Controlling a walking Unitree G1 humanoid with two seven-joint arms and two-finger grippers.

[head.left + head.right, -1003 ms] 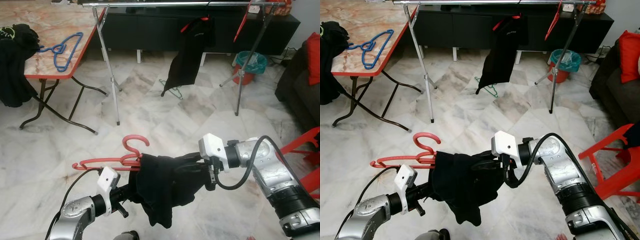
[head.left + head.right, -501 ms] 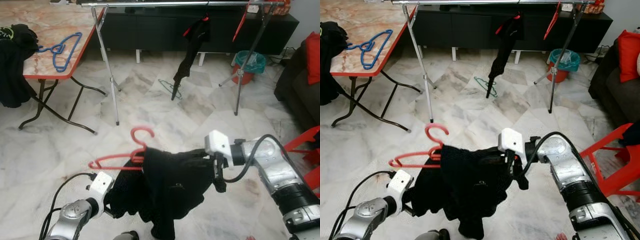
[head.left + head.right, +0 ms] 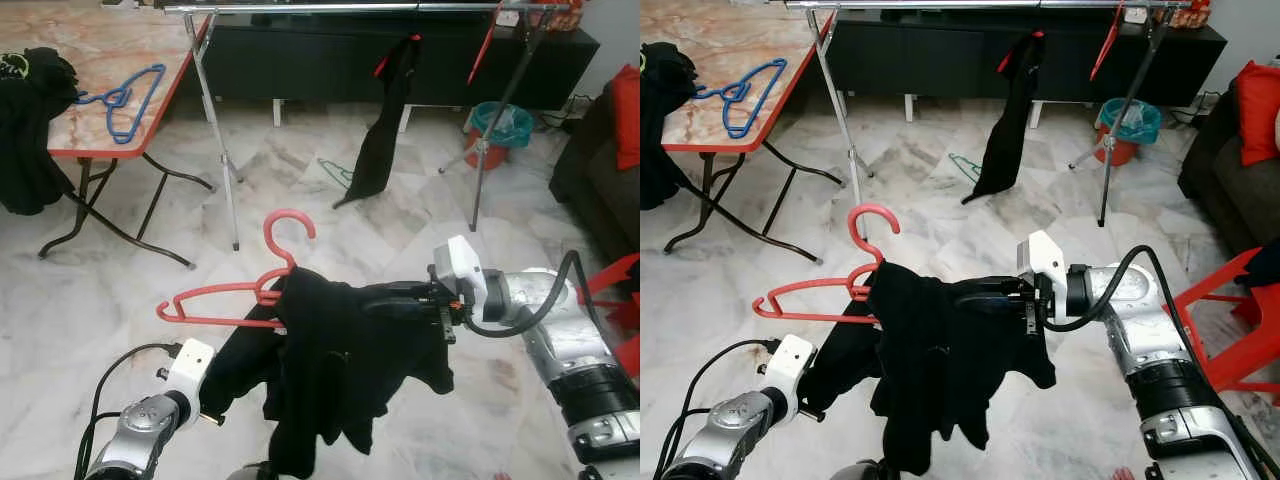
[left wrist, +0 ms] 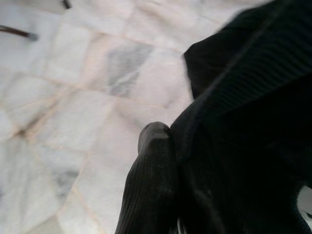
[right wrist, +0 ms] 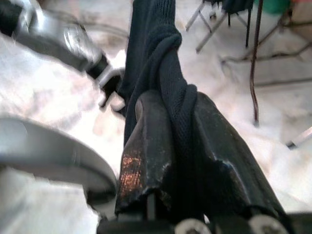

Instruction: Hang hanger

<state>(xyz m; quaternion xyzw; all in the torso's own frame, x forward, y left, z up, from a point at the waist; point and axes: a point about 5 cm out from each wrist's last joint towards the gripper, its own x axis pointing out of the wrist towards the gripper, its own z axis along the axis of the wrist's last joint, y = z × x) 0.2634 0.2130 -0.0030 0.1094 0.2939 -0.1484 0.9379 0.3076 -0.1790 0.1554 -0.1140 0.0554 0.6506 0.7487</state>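
Note:
A red hanger (image 3: 288, 213) carries a black garment (image 3: 340, 350) low in front of me, its hook pointing up. My right gripper (image 3: 372, 300) reaches in from the right and is shut on the garment's upper edge. In the right wrist view its fingers (image 5: 146, 146) pinch a twisted fold of the fabric (image 5: 165, 73). My left gripper (image 3: 222, 392) is at the lower left, shut on the garment's hanging corner. One finger (image 4: 151, 190) presses against the cloth (image 4: 243, 146). The clothes rack rail (image 3: 300, 8) runs across the far top.
On the rack hang a black garment on a red hanger (image 3: 385, 120) and a bare red hanger (image 3: 487, 40). A green hanger (image 3: 335, 172) lies on the floor. A folding table (image 3: 100, 150) at left holds a blue hanger (image 3: 125, 100). A teal bin (image 3: 497, 125) and a red chair (image 3: 620, 300) stand right.
The right gripper has risen slightly. The hanger has tipped more upright and the left gripper has dropped lower. The hung garment on the rack is swinging.

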